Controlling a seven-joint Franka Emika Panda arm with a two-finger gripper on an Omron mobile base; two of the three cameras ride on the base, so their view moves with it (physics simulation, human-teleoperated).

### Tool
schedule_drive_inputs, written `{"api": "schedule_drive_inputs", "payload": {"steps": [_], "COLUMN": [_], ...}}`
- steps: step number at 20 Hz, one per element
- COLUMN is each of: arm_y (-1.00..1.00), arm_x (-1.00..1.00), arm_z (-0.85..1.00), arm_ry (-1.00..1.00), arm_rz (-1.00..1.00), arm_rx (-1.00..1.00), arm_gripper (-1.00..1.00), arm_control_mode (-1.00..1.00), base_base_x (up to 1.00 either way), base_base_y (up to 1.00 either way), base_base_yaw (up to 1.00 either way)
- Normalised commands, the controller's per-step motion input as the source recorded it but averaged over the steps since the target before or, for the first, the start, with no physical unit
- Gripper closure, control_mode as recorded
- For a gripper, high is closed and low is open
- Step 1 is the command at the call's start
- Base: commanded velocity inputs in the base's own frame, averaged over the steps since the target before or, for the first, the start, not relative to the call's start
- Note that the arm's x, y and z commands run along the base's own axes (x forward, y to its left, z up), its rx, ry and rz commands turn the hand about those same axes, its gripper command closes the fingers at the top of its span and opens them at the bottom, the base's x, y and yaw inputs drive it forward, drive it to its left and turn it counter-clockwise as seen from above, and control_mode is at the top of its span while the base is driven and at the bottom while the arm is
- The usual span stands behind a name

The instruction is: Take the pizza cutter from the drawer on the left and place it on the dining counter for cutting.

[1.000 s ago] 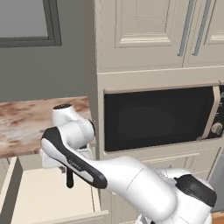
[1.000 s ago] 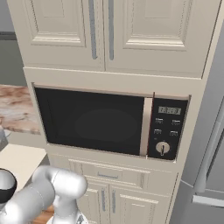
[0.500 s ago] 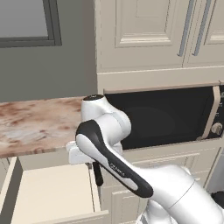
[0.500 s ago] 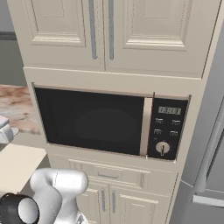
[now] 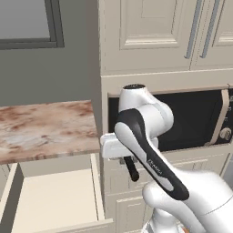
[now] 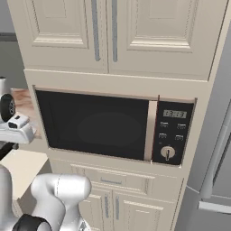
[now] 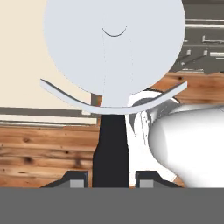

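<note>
Black handle of the pizza cutter pinched between the end effector fingers, pale wheel ahead of them. Item lifted clear, above and right of the open drawer, in front of the microwave. Retrieval done; carrying to and placing on the dining surface outstanding.

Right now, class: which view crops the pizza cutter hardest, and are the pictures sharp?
Hand view: the pizza cutter looms huge, its wheel cut off at the top, handle between the pincer tips. Left base view: cutter small, crisp. Flat, even rendered lighting, no blur.
</note>
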Motion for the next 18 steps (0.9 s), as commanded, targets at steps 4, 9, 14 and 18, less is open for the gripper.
{"api": "schedule_drive_inputs", "payload": {"steps": [4,9,14,18], "arm_y": [-0.78,-0.93,-0.78,-0.50], "arm_x": [0.00,0.00,0.00,0.00], "arm_z": [0.07,0.00,0.02,0.00], "arm_ry": [0.00,0.00,0.00,0.00], "arm_rz": [0.00,0.00,0.00,0.00], "arm_rx": [0.00,0.00,0.00,-0.01], "arm_gripper": [1.00,1.00,1.00,1.00], "arm_control_mode": [-1.00,-1.00,-1.00,-1.00], "base_base_x": [0.00,0.00,0.00,0.00], "base_base_y": [0.00,0.00,0.00,0.00], "base_base_yaw": [0.00,0.00,0.00,0.00]}}
